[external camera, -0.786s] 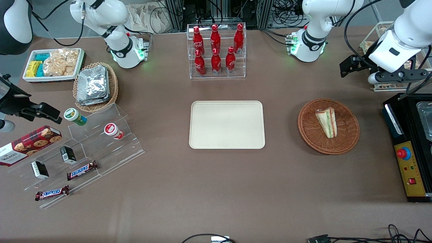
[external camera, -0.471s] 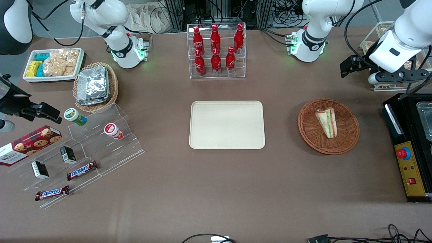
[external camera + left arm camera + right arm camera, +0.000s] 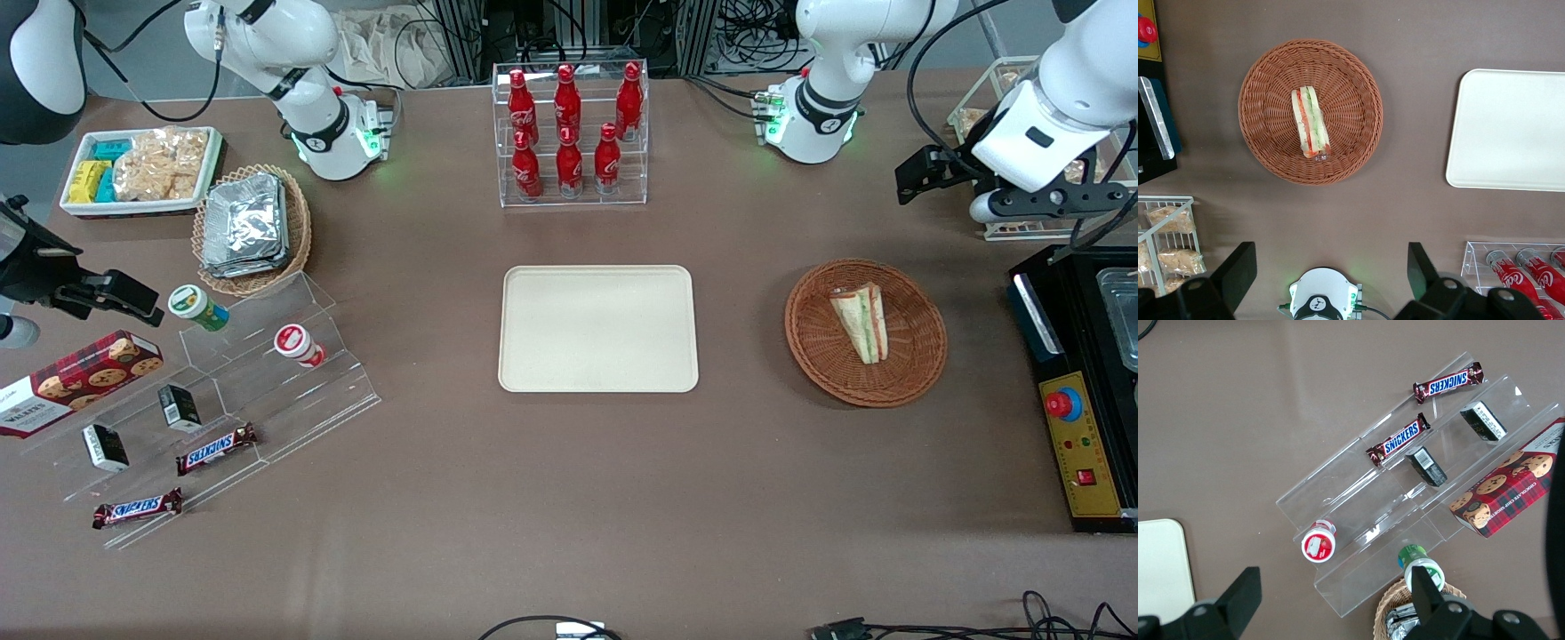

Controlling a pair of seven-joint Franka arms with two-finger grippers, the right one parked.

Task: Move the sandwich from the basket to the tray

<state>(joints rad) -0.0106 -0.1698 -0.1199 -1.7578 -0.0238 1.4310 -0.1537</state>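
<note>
The gripper (image 3: 1326, 270) hangs spread wide and empty, high above the worktop (image 3: 569, 498). The wedge-shaped sandwich (image 3: 1310, 122) lies in the round woven basket (image 3: 1265, 87), near the smooth tray (image 3: 1511, 133).

Basket (image 3: 865, 332): woven wicker, reddish-brown, rough ribbed weave.
Sandwich (image 3: 861, 320): soft white bread, matt (filling edge slightly glossy in left wrist view).
Tray (image 3: 597, 328): cream plastic, smooth, faintly speckled, low sheen.
Bench (image 3: 569, 498): brown covering, matt, even.
End effector (image 3: 1331, 270): high above bench, farther from front camera than basket; black matt plastic fingers (image 3: 1238, 270) spread wide apart.
Bottle rack (image 3: 572, 133): clear glossy acrylic; red bottles shiny.
Foil packets (image 3: 245, 224): crinkled metallic foil, in tan wicker.
</note>
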